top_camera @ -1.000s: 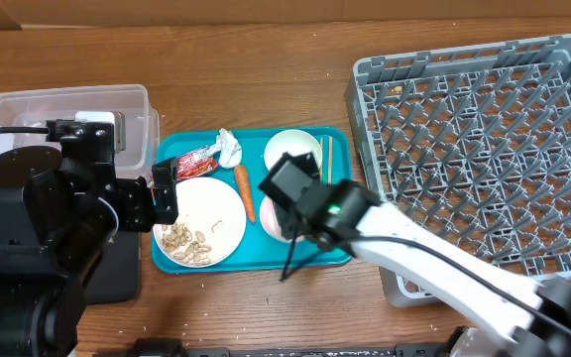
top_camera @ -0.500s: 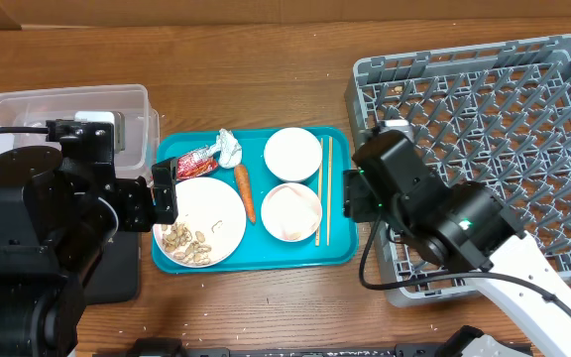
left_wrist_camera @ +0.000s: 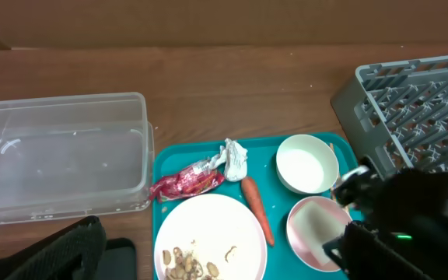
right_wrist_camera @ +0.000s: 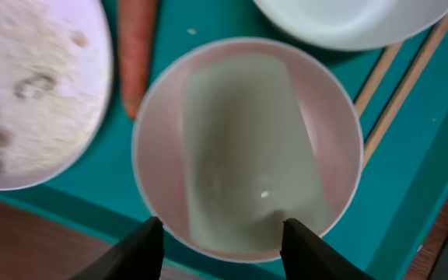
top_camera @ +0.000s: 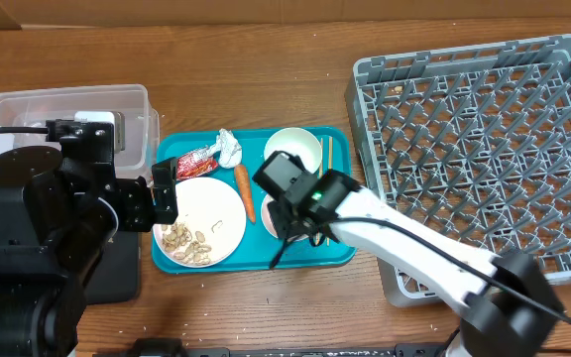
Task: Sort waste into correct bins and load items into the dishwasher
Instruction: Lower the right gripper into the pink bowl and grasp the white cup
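My right gripper (right_wrist_camera: 222,249) is open, with its fingers above the near part of the pale-pink bowl (right_wrist_camera: 247,148) on the teal tray; in the overhead view it (top_camera: 285,210) covers most of that bowl. The white bowl (top_camera: 290,149) sits just behind. The plate (top_camera: 201,220) holds peanut shells (top_camera: 184,243). The carrot (top_camera: 245,190), red wrapper (top_camera: 194,161) and tissue (top_camera: 229,147) lie beside it. My left gripper (top_camera: 164,188) is open and empty at the tray's left edge. No cup shows.
The clear tub (top_camera: 67,104) stands at far left, and the black tray (top_camera: 117,273) lies under my left arm. The grey dish rack (top_camera: 484,149) fills the right side. Chopsticks (top_camera: 328,154) lie on the teal tray (top_camera: 335,253) by the bowls.
My right arm was at the rack's left edge half a second ago and has swung back over the pink bowl. The left arm has not moved.
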`<move>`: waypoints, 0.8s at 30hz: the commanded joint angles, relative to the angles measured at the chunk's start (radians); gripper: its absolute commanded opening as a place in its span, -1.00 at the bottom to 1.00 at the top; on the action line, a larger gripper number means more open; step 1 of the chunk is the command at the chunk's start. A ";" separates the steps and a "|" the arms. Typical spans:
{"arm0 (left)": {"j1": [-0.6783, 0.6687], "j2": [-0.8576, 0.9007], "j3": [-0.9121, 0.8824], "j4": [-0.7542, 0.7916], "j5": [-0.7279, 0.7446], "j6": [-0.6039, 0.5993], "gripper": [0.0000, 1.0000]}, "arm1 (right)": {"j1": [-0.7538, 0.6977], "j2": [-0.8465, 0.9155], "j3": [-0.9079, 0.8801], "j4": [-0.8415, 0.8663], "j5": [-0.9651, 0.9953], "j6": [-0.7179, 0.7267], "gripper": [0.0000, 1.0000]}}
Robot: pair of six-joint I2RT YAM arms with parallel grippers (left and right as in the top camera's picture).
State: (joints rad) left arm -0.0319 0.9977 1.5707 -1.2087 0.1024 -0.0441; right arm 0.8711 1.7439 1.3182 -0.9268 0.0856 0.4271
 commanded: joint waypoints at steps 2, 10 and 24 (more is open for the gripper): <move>0.005 -0.003 0.018 0.000 -0.009 0.022 1.00 | -0.003 0.041 -0.003 0.003 -0.012 0.025 0.17; 0.005 -0.003 0.018 0.000 -0.009 0.022 1.00 | -0.003 0.041 -0.003 -0.014 -0.009 0.021 0.30; 0.005 -0.003 0.018 0.000 -0.009 0.022 1.00 | -0.005 0.092 -0.024 0.094 -0.028 0.022 0.76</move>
State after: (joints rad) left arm -0.0319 0.9977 1.5711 -1.2091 0.1001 -0.0441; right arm 0.8703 1.8042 1.3144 -0.8360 0.0589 0.4446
